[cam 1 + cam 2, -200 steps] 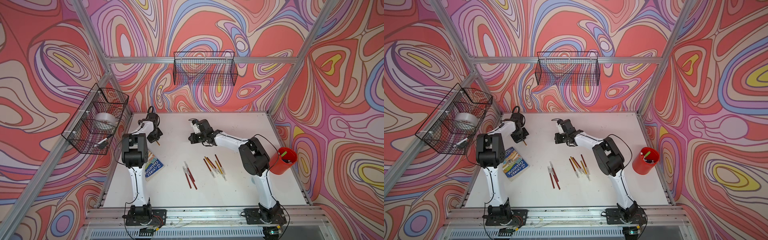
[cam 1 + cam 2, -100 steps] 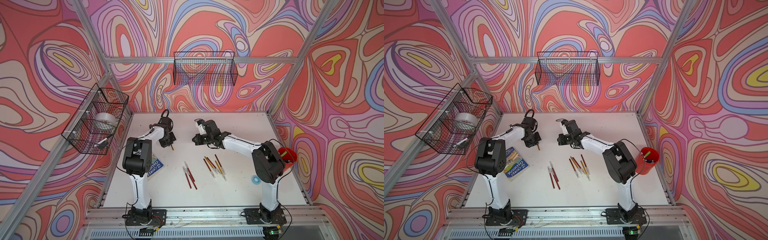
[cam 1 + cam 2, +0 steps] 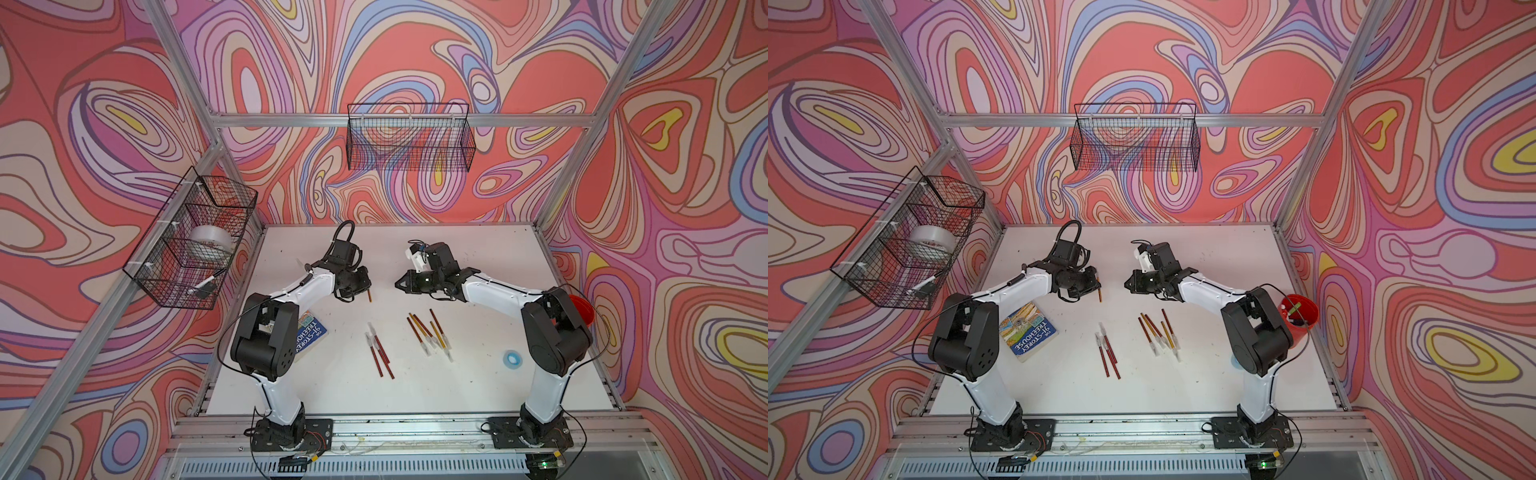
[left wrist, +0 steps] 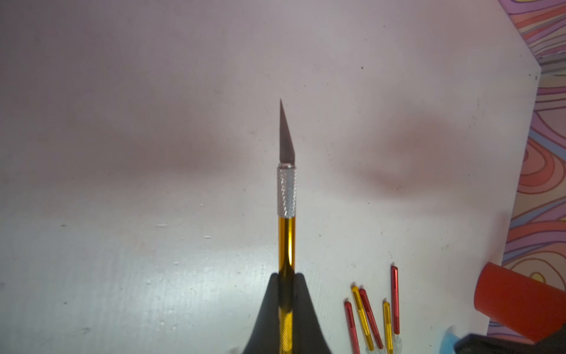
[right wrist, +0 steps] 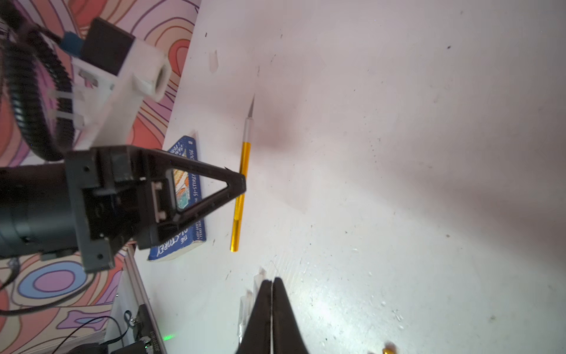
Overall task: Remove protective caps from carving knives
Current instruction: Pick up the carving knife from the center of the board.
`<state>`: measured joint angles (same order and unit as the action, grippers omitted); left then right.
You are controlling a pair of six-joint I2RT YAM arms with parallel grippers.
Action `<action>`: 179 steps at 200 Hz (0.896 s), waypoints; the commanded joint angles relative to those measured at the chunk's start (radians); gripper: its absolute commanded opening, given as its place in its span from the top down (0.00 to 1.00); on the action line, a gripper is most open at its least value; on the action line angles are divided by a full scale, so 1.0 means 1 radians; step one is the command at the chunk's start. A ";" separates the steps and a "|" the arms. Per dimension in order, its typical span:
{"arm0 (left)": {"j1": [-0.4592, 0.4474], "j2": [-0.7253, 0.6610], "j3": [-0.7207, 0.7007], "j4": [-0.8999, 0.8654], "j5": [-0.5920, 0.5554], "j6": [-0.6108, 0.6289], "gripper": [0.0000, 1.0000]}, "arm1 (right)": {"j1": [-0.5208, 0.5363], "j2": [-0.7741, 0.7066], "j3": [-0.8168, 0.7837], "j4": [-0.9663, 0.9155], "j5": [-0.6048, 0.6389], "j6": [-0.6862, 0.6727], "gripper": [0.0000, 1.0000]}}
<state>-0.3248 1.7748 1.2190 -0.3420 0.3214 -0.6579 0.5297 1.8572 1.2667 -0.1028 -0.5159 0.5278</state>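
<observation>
1. Two arms reach over the white bench (image 3: pixel 478 249), and their hands face each other, a short gap apart, in both top views.
2. The left hand (image 4: pixel 287 277) is clamped tight on the gold handle of a yellow knife (image 4: pixel 287 190). The knurled silver collar and the bare grey blade stick out past the fingertips.
3. In a top view this knife shows as a short stick just beside the left hand, over the bench between the book (image 3: pixel 1027 332) and the right hand (image 5: pixel 271 283).
4. The right hand's fingers all but meet, with only a thin slit between them. Whether anything is pinched there I cannot tell.
5. The other carving knives (image 3: pixel 426 330) lie on the mid-bench in two loose groups, nearer the arm bases. One group is a few dark red ones; the other mixes red and yellow.
6. Whitish protective caps (image 3: pixel 369 334) sit on the far ends of the red group and on the near ends of the mixed group.
7. A blue tape ring (image 3: pixel 512 358) lies near the right arm, and a red cup (image 3: pixel 1304 328) stands at the bench's right edge.
</observation>
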 commanded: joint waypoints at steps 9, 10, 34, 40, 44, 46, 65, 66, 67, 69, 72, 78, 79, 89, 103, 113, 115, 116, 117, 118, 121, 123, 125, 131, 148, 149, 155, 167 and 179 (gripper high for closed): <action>-0.041 -0.073 -0.010 0.071 0.068 -0.002 1.00 | -0.010 -0.033 -0.002 0.056 -0.103 0.029 0.83; -0.042 -0.074 -0.010 0.071 0.069 -0.002 1.00 | -0.010 -0.032 -0.001 0.057 -0.105 0.030 0.83; -0.072 -0.098 -0.015 0.070 0.083 -0.005 1.00 | -0.008 -0.017 0.027 0.054 -0.127 0.033 0.74; -0.078 -0.103 -0.016 0.070 0.084 -0.005 1.00 | -0.010 -0.013 0.034 0.051 -0.130 0.033 0.72; -0.083 -0.106 -0.018 0.070 0.083 -0.004 1.00 | -0.009 -0.012 0.039 0.048 -0.132 0.031 0.71; -0.084 -0.108 -0.017 0.070 0.083 -0.004 1.00 | -0.009 -0.011 0.040 0.048 -0.133 0.031 0.70; -0.095 -0.121 -0.018 0.070 0.094 -0.006 1.00 | -0.010 -0.006 0.054 0.048 -0.141 0.029 0.66; -0.095 -0.121 -0.019 0.070 0.096 -0.005 1.00 | -0.010 -0.006 0.055 0.048 -0.142 0.029 0.66; -0.096 -0.122 -0.018 0.070 0.097 -0.005 1.00 | -0.010 -0.006 0.055 0.048 -0.141 0.030 0.66; -0.098 -0.124 -0.018 0.071 0.098 -0.005 1.00 | -0.009 -0.005 0.056 0.048 -0.141 0.029 0.66; -0.099 -0.126 -0.018 0.071 0.099 -0.006 1.00 | -0.010 -0.006 0.059 0.048 -0.141 0.029 0.65; -0.102 -0.130 -0.017 0.071 0.097 -0.007 1.00 | -0.010 -0.006 0.061 0.048 -0.144 0.029 0.65; -0.103 -0.130 -0.017 0.071 0.097 -0.006 1.00 | -0.010 -0.005 0.061 0.048 -0.142 0.030 0.65; -0.109 -0.138 -0.016 0.071 0.096 -0.002 1.00 | -0.010 -0.001 0.069 0.049 -0.142 0.029 0.65; -0.117 -0.143 -0.014 0.064 0.097 0.001 1.00 | -0.008 0.003 0.078 0.048 -0.143 0.032 0.65; -0.121 -0.147 -0.013 0.062 0.102 0.001 1.00 | -0.009 0.011 0.086 0.047 -0.141 0.033 0.66; -0.121 -0.147 -0.012 0.061 0.103 0.001 1.00 | -0.009 0.012 0.089 0.045 -0.140 0.033 0.66; -0.122 -0.147 -0.012 0.061 0.103 0.001 1.00 | -0.008 0.012 0.090 0.046 -0.140 0.033 0.66; -0.123 -0.148 -0.012 0.060 0.103 0.001 1.00 | -0.009 0.013 0.091 0.045 -0.141 0.033 0.66; -0.123 -0.148 -0.012 0.060 0.103 0.001 1.00 | -0.009 0.014 0.091 0.044 -0.142 0.034 0.66; -0.125 -0.150 -0.012 0.059 0.103 0.001 1.00 | -0.008 0.016 0.093 0.043 -0.139 0.033 0.66; -0.126 -0.149 -0.012 0.060 0.104 0.001 1.00 | -0.008 0.018 0.095 0.041 -0.137 0.033 0.66; -0.126 -0.151 -0.012 0.060 0.104 0.000 1.00 | -0.008 0.018 0.097 0.039 -0.136 0.032 0.65; -0.128 -0.154 -0.012 0.060 0.103 0.000 1.00 | -0.010 0.020 0.101 0.033 -0.132 0.030 0.66; -0.134 -0.162 -0.012 0.058 0.101 0.000 1.00 | -0.010 0.025 0.111 0.022 -0.118 0.024 0.65; -0.134 -0.163 -0.012 0.058 0.101 0.000 1.00 | -0.010 0.025 0.111 0.021 -0.116 0.023 0.65; -0.135 -0.167 -0.012 0.058 0.102 0.001 1.00 | -0.010 0.025 0.114 0.016 -0.112 0.021 0.65; -0.137 -0.173 -0.010 0.056 0.100 0.001 1.00 | -0.010 0.027 0.118 0.008 -0.103 0.019 0.65; -0.139 -0.180 -0.008 0.051 0.096 0.003 1.00 | -0.010 0.031 0.124 -0.007 -0.093 0.015 0.65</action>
<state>-0.4503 1.6390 1.2156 -0.2913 0.4114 -0.6582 0.5167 1.8641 1.3613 -0.0772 -0.6331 0.5591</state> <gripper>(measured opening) 0.075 0.349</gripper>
